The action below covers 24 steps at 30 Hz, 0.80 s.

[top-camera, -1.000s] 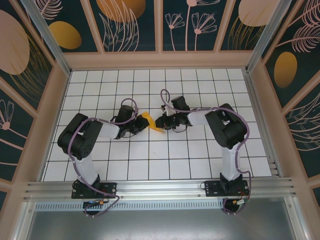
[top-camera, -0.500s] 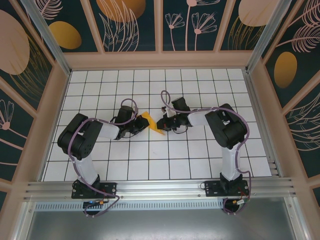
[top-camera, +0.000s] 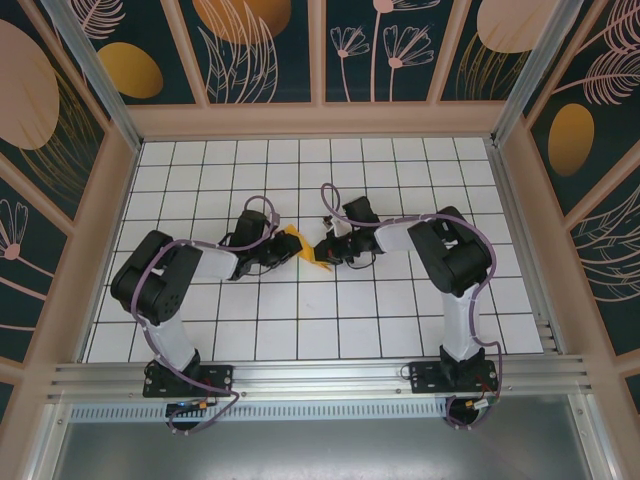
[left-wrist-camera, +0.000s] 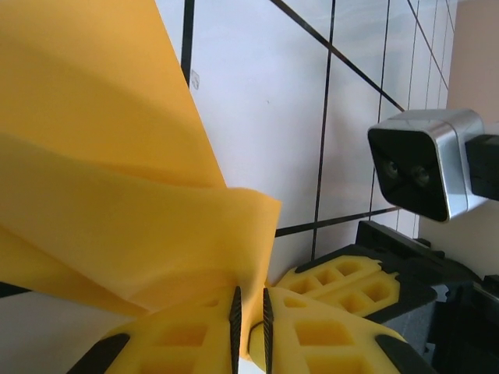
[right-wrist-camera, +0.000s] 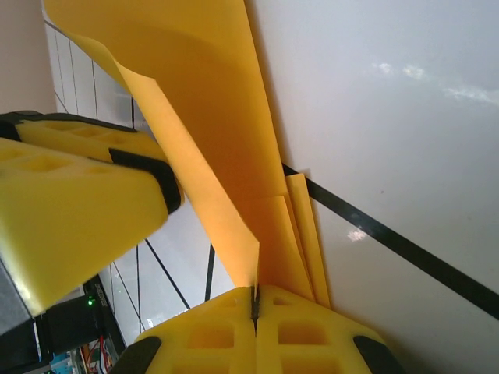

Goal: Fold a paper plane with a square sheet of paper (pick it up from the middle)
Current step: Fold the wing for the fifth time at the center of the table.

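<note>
The right gripper (right-wrist-camera: 254, 302) had nudged in and clamped the folded sheet of paper (right-wrist-camera: 207, 125), whose other edge sat loose between the left gripper's slightly open fingers, likely readying another fold.

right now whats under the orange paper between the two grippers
White gridded tabletop; the patch directly beneath the paper is covered.

white and black, tipped in yellow
left arm (top-camera: 160, 285) and right arm (top-camera: 455, 255): white links, black joints, looped purple cables; left pincer (left-wrist-camera: 249, 319) and right pincer (right-wrist-camera: 254, 300): yellow fingers with square pockets, black pads.
</note>
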Tool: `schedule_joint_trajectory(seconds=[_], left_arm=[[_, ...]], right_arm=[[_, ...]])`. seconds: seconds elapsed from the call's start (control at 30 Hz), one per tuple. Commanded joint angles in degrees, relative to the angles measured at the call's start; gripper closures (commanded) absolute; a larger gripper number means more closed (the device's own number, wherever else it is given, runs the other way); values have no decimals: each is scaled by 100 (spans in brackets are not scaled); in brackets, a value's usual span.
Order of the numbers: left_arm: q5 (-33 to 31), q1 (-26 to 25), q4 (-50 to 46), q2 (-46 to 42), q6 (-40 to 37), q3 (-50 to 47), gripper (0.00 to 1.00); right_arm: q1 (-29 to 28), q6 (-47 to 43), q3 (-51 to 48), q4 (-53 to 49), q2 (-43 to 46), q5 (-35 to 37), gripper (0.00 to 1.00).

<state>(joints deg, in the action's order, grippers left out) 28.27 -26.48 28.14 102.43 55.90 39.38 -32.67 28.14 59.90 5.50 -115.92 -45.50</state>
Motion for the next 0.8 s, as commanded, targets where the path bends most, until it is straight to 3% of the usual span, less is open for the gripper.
schedule_joint_trajectory(seconds=[0.0, 0.57, 0.77], left_arm=[[139, -62, 143, 3, -77, -22, 81], [-678, -85, -939, 503, -53, 422, 86], [-740, -90, -1097, 562, -35, 503, 86]], right_arm=[[-48, -169, 67, -372, -235, 136, 95], [62, -67, 76, -296, 96, 59, 96], [96, -1, 40, -209, 217, -50, 90]])
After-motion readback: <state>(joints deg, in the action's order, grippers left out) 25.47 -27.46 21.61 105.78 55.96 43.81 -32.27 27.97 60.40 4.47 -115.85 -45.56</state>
